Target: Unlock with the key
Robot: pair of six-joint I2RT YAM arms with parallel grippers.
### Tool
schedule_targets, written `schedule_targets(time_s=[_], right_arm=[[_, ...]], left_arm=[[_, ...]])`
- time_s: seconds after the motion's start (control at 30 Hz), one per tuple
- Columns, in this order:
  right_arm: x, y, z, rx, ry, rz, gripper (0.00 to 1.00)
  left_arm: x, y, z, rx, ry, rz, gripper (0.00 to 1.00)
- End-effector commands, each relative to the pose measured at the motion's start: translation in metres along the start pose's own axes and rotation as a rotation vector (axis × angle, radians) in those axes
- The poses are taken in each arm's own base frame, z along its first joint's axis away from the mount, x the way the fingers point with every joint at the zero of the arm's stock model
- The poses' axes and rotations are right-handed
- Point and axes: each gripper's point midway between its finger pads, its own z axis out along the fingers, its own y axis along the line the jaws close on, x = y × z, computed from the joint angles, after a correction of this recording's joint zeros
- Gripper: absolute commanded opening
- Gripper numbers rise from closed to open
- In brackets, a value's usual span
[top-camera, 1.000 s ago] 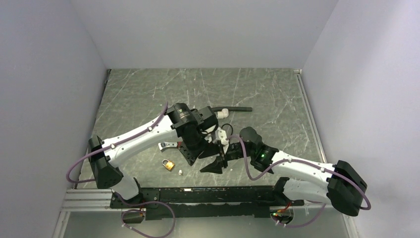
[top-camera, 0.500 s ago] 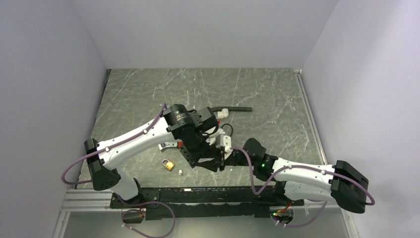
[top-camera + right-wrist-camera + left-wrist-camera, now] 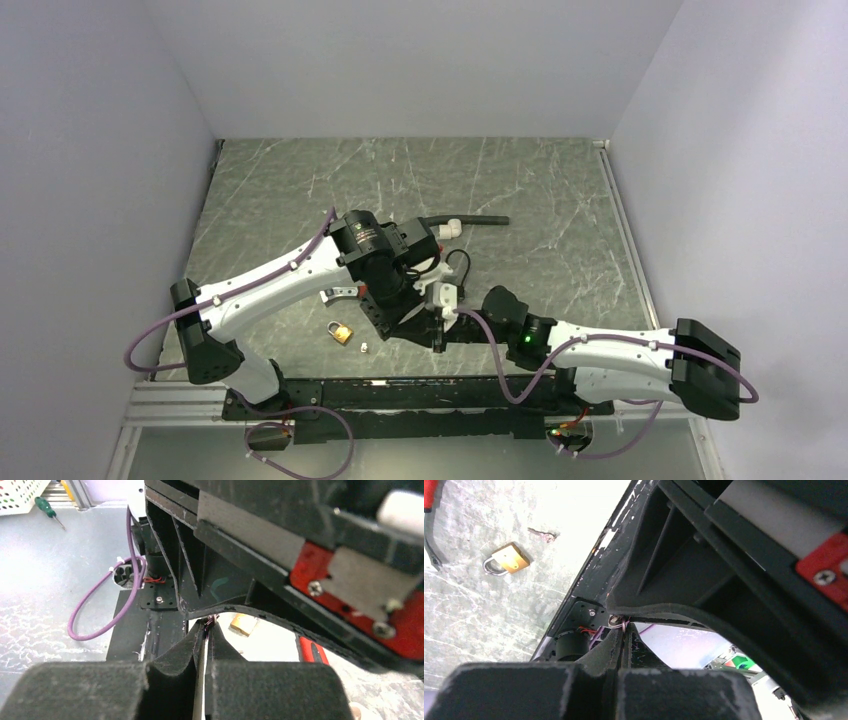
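We see the left gripper and the right gripper tip to tip above the surface, both squeezed almost closed on the key, a silvery speck between them, right of the brass padlock

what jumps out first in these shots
The two arms are tip to tip over the near middle of the table. The left gripper and the right gripper both look pinched shut on the key, a tiny silvery thing at their fingertips. Next comes the brass padlock, lying by itself on the table on the left arm's side, apart from both grippers.
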Motion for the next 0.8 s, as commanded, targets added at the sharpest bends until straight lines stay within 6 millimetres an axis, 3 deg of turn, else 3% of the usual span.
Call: schedule_targets(time_s=[0.0,0.07,0.2,0.3,0.43,0.5,0.57,0.63,0.77], right_arm=[[-0.032,-0.005,0.01,0.019,-0.063,-0.056,0.0],[-0.032,-0.005,0.011,0.021,-0.055,-0.057,0.0],[-0.029,-0.006,0.008,0.036,-0.039,-0.036,0.0],[-0.025,-0.006,0.003,0.05,-0.039,-0.013,0.0],[-0.017,-0.007,0.0,0.07,-0.012,0.024,0.0],[-0.016,-0.011,-0.002,0.1,0.002,0.054,0.0],[-0.015,-0.018,-0.005,0.152,0.012,0.073,0.0],[-0.021,-0.024,-0.009,0.196,0.002,0.087,0.0],[-0.041,-0.035,-0.017,0.273,-0.033,0.126,0.0]], left_arm=[[-0.009,-0.01,0.0,0.046,-0.033,0.03,0.02],[-0.008,-0.011,-0.001,0.053,-0.031,0.03,0.14],[-0.006,-0.008,-0.004,0.031,-0.049,0.022,0.6],[-0.011,-0.004,-0.014,-0.003,-0.119,0.009,0.71],[-0.021,0.001,-0.037,-0.033,-0.262,-0.007,0.72],[-0.025,0.005,-0.048,-0.043,-0.367,-0.021,0.68],[-0.027,-0.005,-0.058,0.026,-0.507,0.0,0.63],[-0.041,-0.015,-0.075,0.105,-0.735,0.018,0.6],[-0.037,-0.006,-0.095,0.146,-1.029,-0.078,0.59]])
